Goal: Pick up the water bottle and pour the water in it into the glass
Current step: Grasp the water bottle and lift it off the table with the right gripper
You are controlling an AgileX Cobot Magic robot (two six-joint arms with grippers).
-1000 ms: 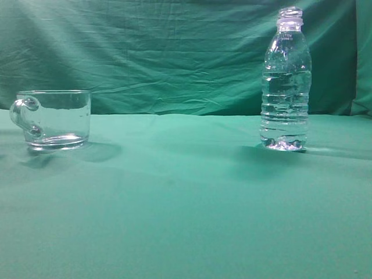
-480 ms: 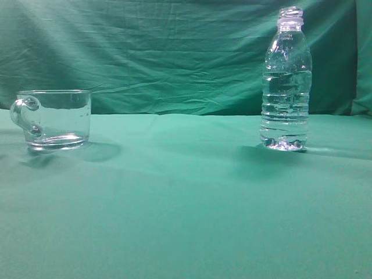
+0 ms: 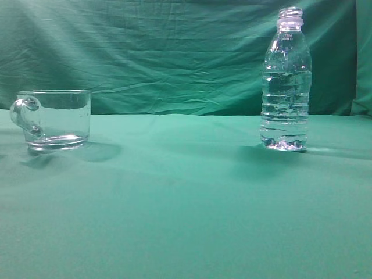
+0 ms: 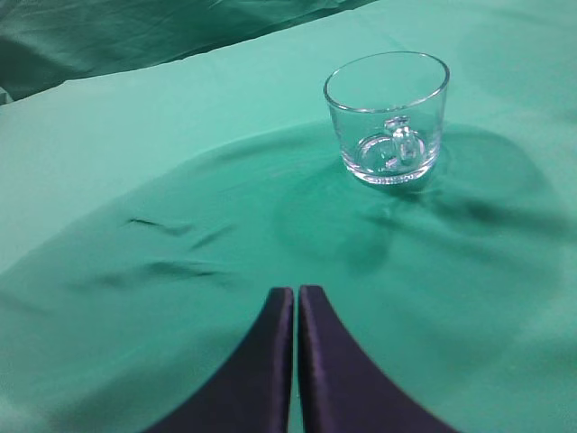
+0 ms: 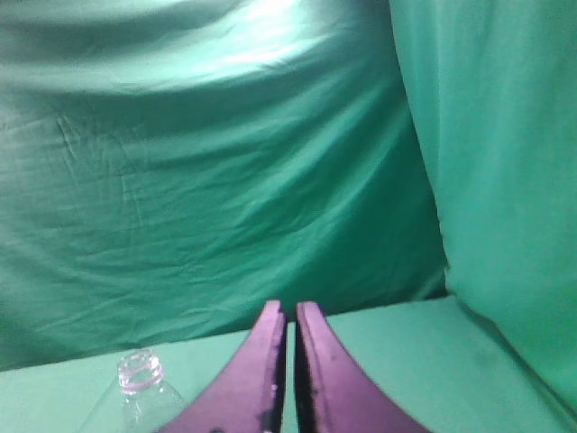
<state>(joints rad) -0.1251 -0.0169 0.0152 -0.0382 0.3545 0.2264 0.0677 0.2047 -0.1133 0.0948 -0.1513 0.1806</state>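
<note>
The water bottle (image 3: pixel 285 81) stands upright on the right of the green table, capless, with clear water (image 3: pixel 284 110) filling most of it. Its open neck (image 5: pixel 141 370) shows at the lower left of the right wrist view. The glass (image 3: pixel 53 119) is an empty clear mug on the left, handle pointing left. In the left wrist view the glass (image 4: pixel 388 115) stands ahead and to the right. My left gripper (image 4: pixel 295 293) is shut and empty, short of the glass. My right gripper (image 5: pixel 289 308) is shut and empty, to the right of the bottle neck. Neither gripper shows in the exterior view.
A green cloth covers the table (image 3: pixel 186 203) and hangs as a backdrop (image 3: pixel 174 52). The cloth has small wrinkles (image 4: pixel 171 244) to the left of the left gripper. A cloth wall (image 5: pixel 505 162) hangs on the right of the right wrist view.
</note>
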